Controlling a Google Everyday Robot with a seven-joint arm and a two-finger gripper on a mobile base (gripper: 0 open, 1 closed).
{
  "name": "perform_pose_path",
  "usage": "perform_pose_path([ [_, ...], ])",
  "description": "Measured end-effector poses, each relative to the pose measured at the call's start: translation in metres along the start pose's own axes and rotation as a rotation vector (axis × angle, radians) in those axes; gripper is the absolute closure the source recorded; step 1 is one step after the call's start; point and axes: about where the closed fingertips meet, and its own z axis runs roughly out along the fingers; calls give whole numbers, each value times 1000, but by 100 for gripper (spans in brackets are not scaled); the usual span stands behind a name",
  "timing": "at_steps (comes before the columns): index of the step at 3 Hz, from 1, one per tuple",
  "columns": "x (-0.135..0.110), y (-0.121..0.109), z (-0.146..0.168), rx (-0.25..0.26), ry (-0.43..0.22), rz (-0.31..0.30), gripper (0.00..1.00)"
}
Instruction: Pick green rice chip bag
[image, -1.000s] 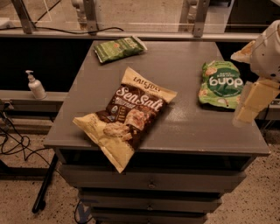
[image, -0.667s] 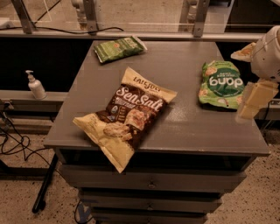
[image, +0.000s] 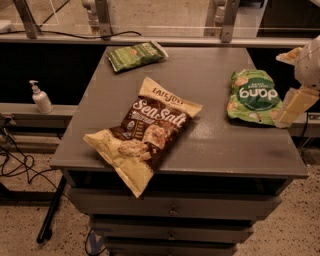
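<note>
The green rice chip bag (image: 252, 96) lies flat near the right edge of the grey table (image: 210, 145), its white "dang" lettering upside down to me. My gripper (image: 283, 88) comes in from the right edge of the view, just right of the bag. Its two cream fingers (image: 296, 104) stand spread apart, one past the bag's far right corner and one by its near right corner. The gripper is open and holds nothing.
A large cream-and-brown "Sea Salt" bag (image: 145, 131) lies at the table's front middle, overhanging the front edge. A smaller dark green bag (image: 136, 55) lies at the back left. A pump bottle (image: 40, 97) stands on a ledge to the left. Drawers sit under the table.
The gripper has moved sideways and a little lower by the bag's right side. The bags have not moved.
</note>
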Motion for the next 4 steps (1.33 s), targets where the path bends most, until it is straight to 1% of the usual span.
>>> perform_pose_path([
  [1, 17, -31, 18, 51, -11, 95, 0],
  [2, 25, -48, 40, 52, -17, 213, 0],
  [3, 23, -52, 68, 21, -38, 354, 0],
  [4, 19, -50, 90, -12, -42, 459, 0],
])
